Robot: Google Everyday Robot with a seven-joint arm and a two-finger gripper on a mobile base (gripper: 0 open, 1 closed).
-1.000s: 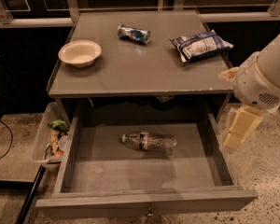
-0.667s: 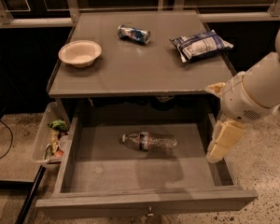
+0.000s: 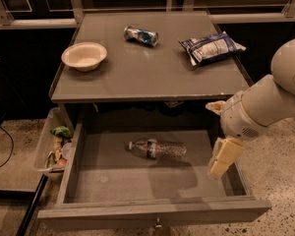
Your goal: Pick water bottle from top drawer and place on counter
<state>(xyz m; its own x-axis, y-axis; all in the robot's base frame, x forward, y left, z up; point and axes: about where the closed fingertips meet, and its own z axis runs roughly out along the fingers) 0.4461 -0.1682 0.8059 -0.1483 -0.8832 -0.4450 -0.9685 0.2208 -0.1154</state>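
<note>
While the water bottle lies untouched on its side in the open top drawer, the step in hand is judged to be the reach toward it; the grasp is not yet made and the placing not begun

Camera view, sole view, items as follows:
- Water bottle: clear, crinkled, dark label band round its middle, cap end to the left; about mid-drawer, a little toward the far wall; apart from every wall, nothing touching it.
- Top drawer: shallow, grey, standing open toward the near side; small knob at the middle of the front panel; the bottle is its only content.
- Counter: grey top above and beyond the drawer; carries a pale bowl at left, a crushed blue-silver can at far centre and a snack bag at far right; bare along its near edge.
- Gripper: cream, hanging down from the white arm that enters from the right; over the drawer's right end, near the right wall, well to the right of the bottle; holds nothing; fully open.
- Clear bin of scraps: just outside the drawer's left wall.

Next move, as judged: the gripper goes left and down to the bottle, sets itself across the narrow body and closes near the label. The thin plastic may yield or roll, so a centred hold is wanted. Then it lifts clear of the drawer walls and carries the bottle to the bare near strip of the counter
</note>
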